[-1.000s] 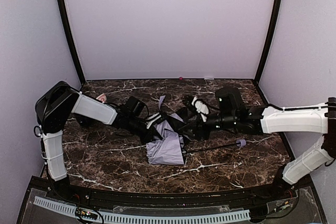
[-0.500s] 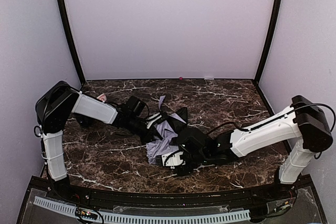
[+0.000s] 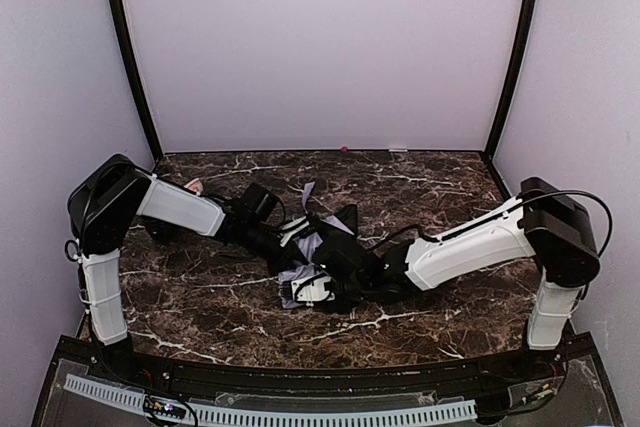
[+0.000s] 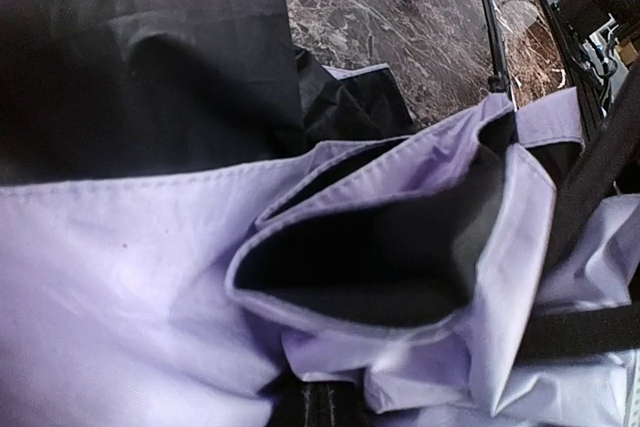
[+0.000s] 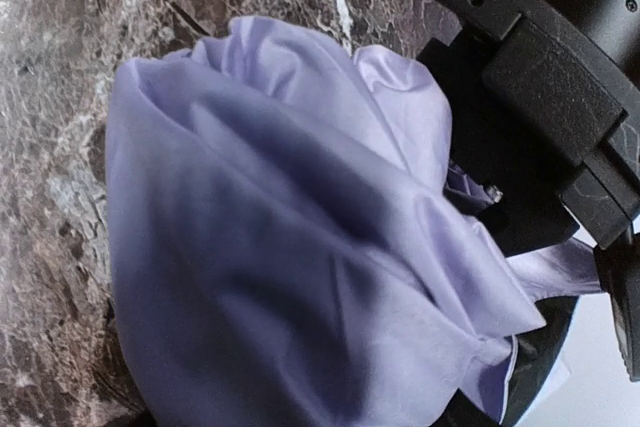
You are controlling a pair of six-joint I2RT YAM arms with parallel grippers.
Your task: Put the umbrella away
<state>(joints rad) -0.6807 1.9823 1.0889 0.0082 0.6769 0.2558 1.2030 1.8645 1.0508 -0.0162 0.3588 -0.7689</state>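
- While my left gripper (image 3: 290, 236) pinches the umbrella (image 5: 280, 247), I'd gather the loose folds slowly.
- My right gripper (image 3: 303, 289) is spread, not gripping.

Right arm (image 3: 460, 247) swung from stretched across mid-table to low along the near side, with its elbow pulled in from the right edge. Right gripper (image 3: 303, 288) went from 1 o'clock of the umbrella (image 3: 296, 274) canopy to its 6 o'clock edge, now against the fabric and covering most of the lavender patch. Shaft and knob, visible at 3 o'clock before, are now hidden under the arm.
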